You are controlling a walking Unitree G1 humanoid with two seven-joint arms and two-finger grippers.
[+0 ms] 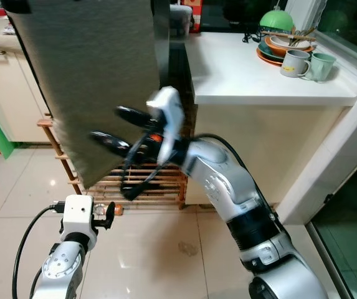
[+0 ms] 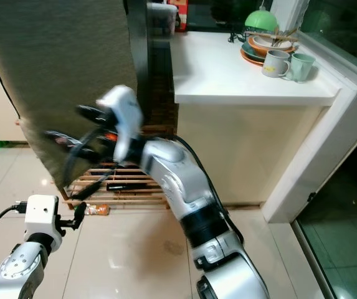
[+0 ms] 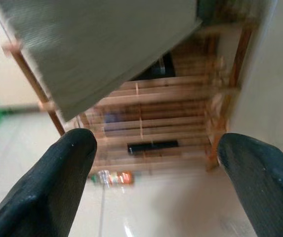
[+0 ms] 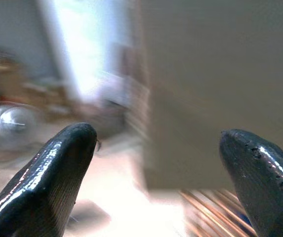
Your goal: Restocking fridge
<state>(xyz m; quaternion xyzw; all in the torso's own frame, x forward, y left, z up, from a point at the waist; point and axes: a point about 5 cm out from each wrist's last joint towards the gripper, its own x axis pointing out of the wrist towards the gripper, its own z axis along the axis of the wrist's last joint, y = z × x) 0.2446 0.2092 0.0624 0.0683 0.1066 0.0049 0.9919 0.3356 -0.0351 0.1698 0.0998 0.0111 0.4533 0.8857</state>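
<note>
A tall grey fridge door (image 1: 97, 68) fills the upper left, its lower corner hanging above a wooden slatted rack (image 1: 159, 187). My right gripper (image 1: 106, 124) is raised in front of that door's lower edge, fingers open and empty, blurred by motion. The right wrist view has the open right gripper (image 4: 156, 143) facing the grey door (image 4: 215, 84). My left gripper (image 1: 108, 215) hangs low over the tiled floor, open and empty. The left wrist view looks between its fingers (image 3: 67, 163) at the rack (image 3: 161, 123).
A white counter (image 1: 253, 75) at the right carries two mugs (image 1: 293, 62) and stacked dishes (image 1: 278, 43). A small bottle with an orange label (image 2: 96, 210) lies on the floor by the rack. A black object (image 3: 152, 146) rests on the rack's lower shelf. A glass door (image 1: 352, 218) stands far right.
</note>
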